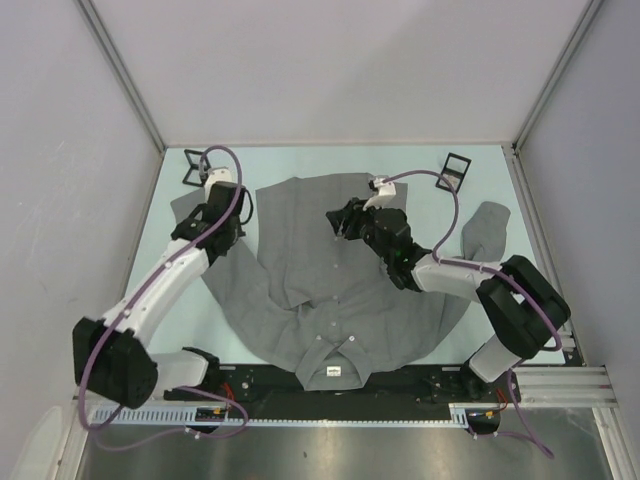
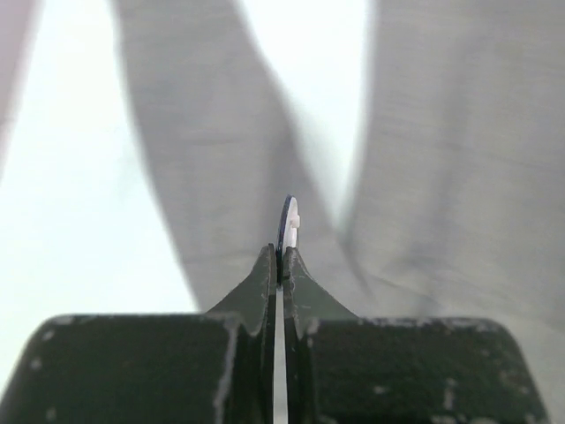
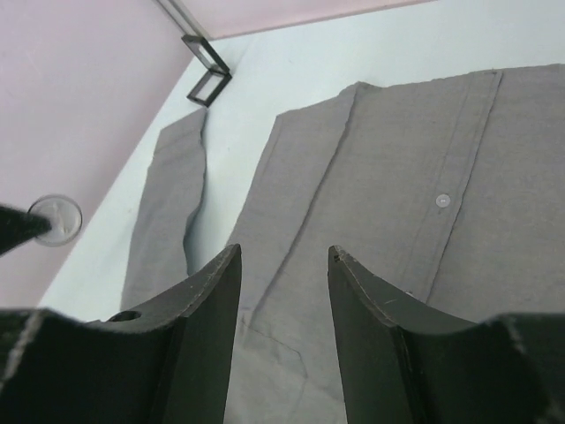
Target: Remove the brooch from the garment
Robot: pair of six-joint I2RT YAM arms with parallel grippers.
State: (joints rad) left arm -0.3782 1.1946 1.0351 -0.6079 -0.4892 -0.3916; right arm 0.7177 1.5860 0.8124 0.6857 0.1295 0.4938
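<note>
The garment (image 1: pixel 320 270) is a grey button-up shirt spread flat on the table, its collar toward the arm bases. My left gripper (image 2: pixel 281 256) is shut on the brooch (image 2: pixel 290 225), a thin round disc seen edge-on, lifted above the shirt's sleeve. In the right wrist view the brooch (image 3: pixel 55 219) shows as a pale disc at a dark fingertip (image 3: pixel 18 228), clear of the cloth. My right gripper (image 3: pixel 282 252) hangs open over the shirt front (image 3: pixel 388 159), nothing between its fingers. From above, the left gripper (image 1: pixel 205 222) is over the shirt's left side and the right gripper (image 1: pixel 338 220) near its middle.
Two black wire stands sit at the table's far corners, one on the left (image 1: pixel 195 165) and one on the right (image 1: pixel 455 172). Grey walls close in the table on three sides. A white button (image 3: pixel 442 200) marks the shirt's placket.
</note>
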